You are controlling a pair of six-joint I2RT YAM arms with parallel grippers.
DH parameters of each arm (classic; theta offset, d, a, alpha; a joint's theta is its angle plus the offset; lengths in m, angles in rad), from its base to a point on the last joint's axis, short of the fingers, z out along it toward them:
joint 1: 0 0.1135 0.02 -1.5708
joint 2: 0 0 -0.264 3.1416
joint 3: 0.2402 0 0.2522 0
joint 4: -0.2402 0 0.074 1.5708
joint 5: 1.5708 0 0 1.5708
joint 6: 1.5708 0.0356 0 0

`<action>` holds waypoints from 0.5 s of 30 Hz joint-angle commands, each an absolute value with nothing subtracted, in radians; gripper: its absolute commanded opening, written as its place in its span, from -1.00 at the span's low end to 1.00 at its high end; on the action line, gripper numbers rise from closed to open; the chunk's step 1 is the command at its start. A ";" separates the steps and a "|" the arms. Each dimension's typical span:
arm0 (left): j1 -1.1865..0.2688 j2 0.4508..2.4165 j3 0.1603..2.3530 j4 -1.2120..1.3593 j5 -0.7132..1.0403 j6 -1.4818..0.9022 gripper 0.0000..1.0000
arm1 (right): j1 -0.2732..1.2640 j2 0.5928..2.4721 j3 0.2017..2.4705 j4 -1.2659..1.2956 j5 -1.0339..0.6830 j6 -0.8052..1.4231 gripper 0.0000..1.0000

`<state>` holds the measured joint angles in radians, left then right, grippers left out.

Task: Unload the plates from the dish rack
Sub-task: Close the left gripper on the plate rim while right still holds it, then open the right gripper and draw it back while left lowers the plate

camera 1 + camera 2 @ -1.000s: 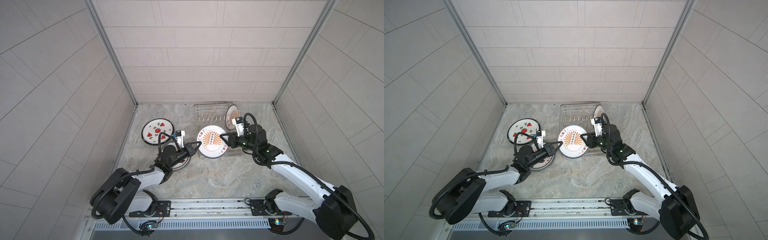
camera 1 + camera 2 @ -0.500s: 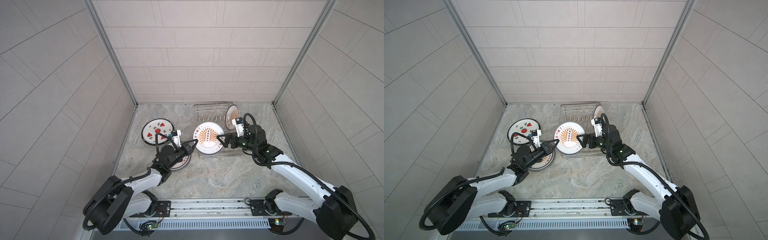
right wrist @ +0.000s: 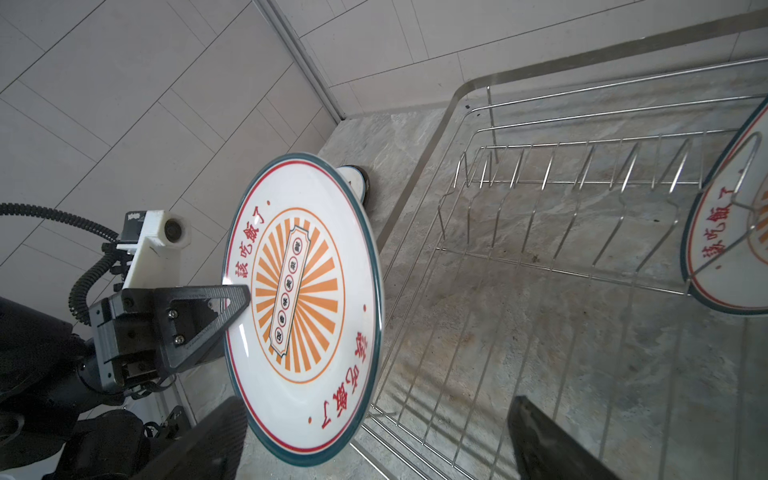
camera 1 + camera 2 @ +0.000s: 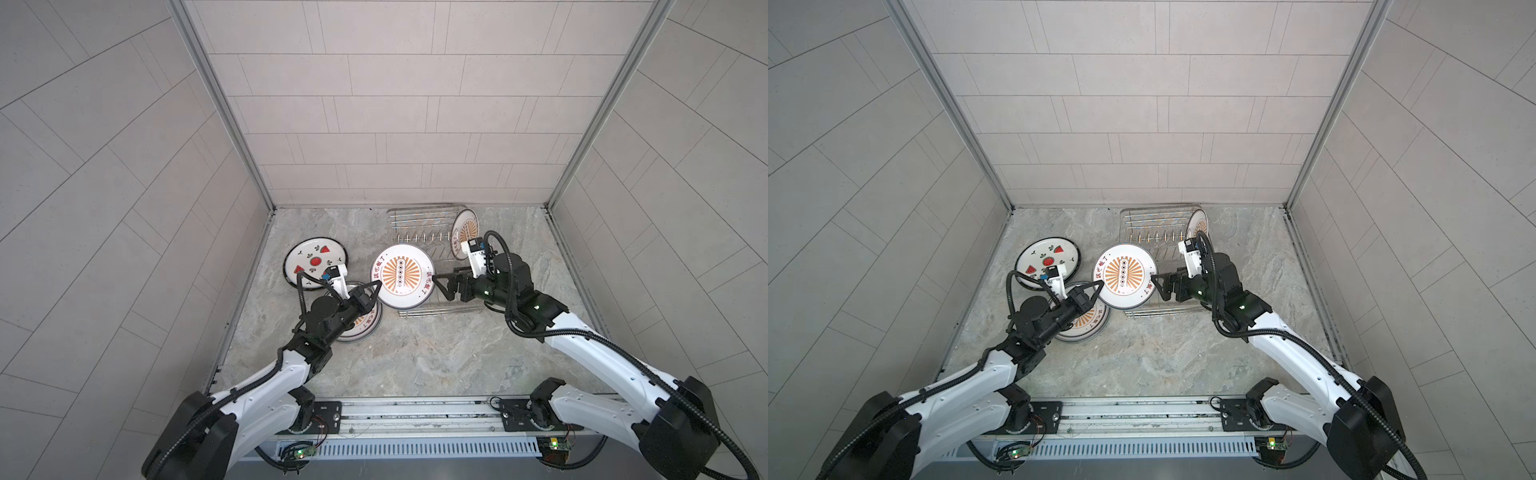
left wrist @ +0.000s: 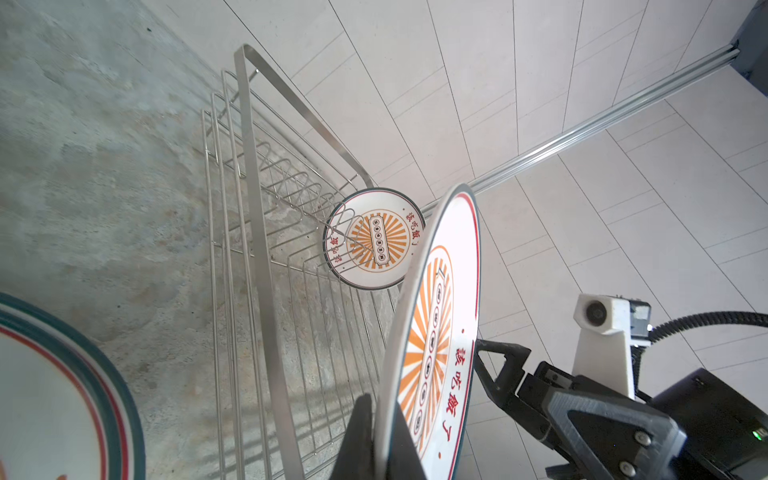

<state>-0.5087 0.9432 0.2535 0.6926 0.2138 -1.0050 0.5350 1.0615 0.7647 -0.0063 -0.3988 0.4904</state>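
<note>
Clamped in left gripper [image 4: 377, 283]: left rim of big sunburst plate [image 4: 401, 276]. Held on edge, tilted, face toward top views, over near left corner of rack [image 4: 415, 224]. Wide apart, gripping nothing: jaws of right gripper [image 4: 439, 286], at same plate's right rim; contact unclear. In rack, far right end: small sunburst plate [image 4: 464, 226], upright among prongs. On table [image 4: 415, 353], left of rack: watermelon plate [image 4: 314, 259], flat; second sunburst plate [image 4: 365, 328], flat, partly under left arm.
</note>
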 commanded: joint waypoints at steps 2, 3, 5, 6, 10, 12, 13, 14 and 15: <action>-0.485 0.867 0.232 0.654 0.157 -1.018 -1.00 | 0.581 1.028 0.800 -0.020 -0.338 0.411 0.98; -0.476 0.845 0.225 0.631 0.142 -1.024 -1.00 | 0.592 1.025 0.802 -0.024 -0.331 0.403 0.99; -0.455 0.800 0.218 0.571 0.118 -1.036 -1.00 | 0.609 1.030 0.807 -0.025 -0.324 0.393 0.99; -0.440 0.784 0.222 0.522 0.113 -1.044 -1.00 | 0.620 1.037 0.812 -0.026 -0.322 0.388 0.99; -0.379 0.696 0.237 0.376 0.113 -1.056 -1.00 | 0.672 1.081 0.848 -0.049 -0.315 0.335 0.96; -0.359 0.665 0.229 0.350 0.116 -1.067 -1.00 | 0.704 1.102 0.862 -0.049 -0.306 0.300 0.92; -0.350 0.647 0.230 0.325 0.113 -1.071 -1.00 | 0.724 1.111 0.869 -0.045 -0.294 0.283 0.92; -0.344 0.632 0.230 0.302 0.104 -1.076 -1.00 | 0.740 1.120 0.877 -0.047 -0.286 0.269 0.92; -0.336 0.613 0.230 0.275 0.096 -1.078 -1.00 | 0.758 1.133 0.891 -0.056 -0.269 0.259 0.93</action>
